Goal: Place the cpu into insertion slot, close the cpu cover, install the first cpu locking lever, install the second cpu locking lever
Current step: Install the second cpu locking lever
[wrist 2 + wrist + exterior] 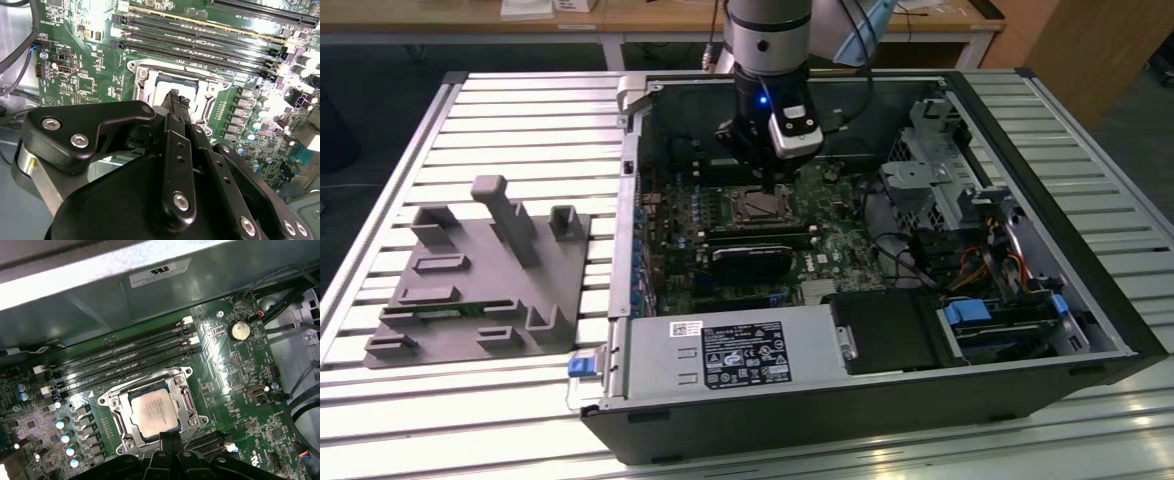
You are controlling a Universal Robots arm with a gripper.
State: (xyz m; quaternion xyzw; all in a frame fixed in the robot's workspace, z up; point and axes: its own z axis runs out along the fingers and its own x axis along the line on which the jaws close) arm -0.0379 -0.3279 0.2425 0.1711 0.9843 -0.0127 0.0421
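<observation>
Open computer case [1067,300] lying on its side on a slatted metal table [400,170], with green motherboard [235,370], black graphics card [750,262], power supply [720,352] and drive cage [947,170] inside. On the table toward the exterior view's left, a grey parts fixture [480,280]; beyond, wooden desks [654,18]. In both wrist views, insertion slot [186,399] mid-board beside the black memory slots [125,365]. Seated inside it, the cpu [152,412]: flat, square, pale silver-beige top, lying level. Around it, the cpu cover [116,416], a silvery frame lying flat with the chip showing through its window. Directly above the socket, gripper [176,97], fingertips [172,95] drawn together with no visible gap, holding nothing, just over the chip's edge; contact impossible to judge.
</observation>
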